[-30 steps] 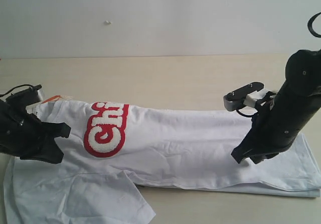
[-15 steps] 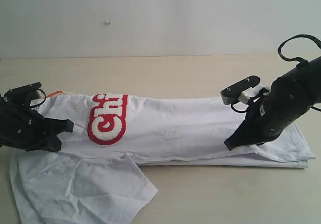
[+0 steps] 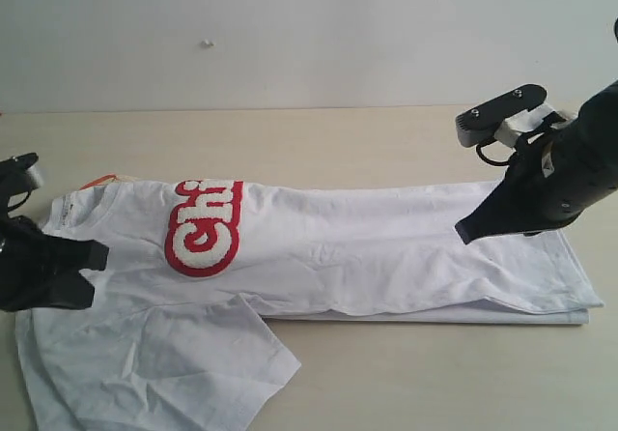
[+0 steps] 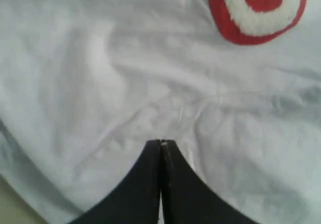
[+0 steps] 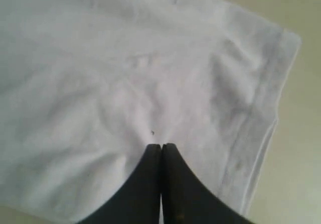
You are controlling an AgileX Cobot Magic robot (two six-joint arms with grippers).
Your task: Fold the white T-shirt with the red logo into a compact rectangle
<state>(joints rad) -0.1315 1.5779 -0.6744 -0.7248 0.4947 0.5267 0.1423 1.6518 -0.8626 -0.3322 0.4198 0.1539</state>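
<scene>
Pale wall backs a light wooden table in the exterior view. The white T-shirt lies lengthwise across it, collar to the left and hem to the right. Its far side looks folded over already, so the body forms a long band and the red logo shows only its first letters. The near sleeve lies spread out flat and unfolded. The left pincer sits low at the shoulder end, and the right pincer hangs well above the hem end.

From the left wrist, the left pincer is clenched, its tip at wrinkled cloth of the white T-shirt. No fabric shows between the jaws. A curl of the red logo lies near.

From the right wrist, the right pincer is likewise clenched over the white T-shirt near its hem, gripping nothing I can see, with bare table beyond.

My judgement is that roughly one lengthwise fold is done. Left to do are tucking in the near sleeve and side, then folding the band crosswise into a compact rectangle.
</scene>
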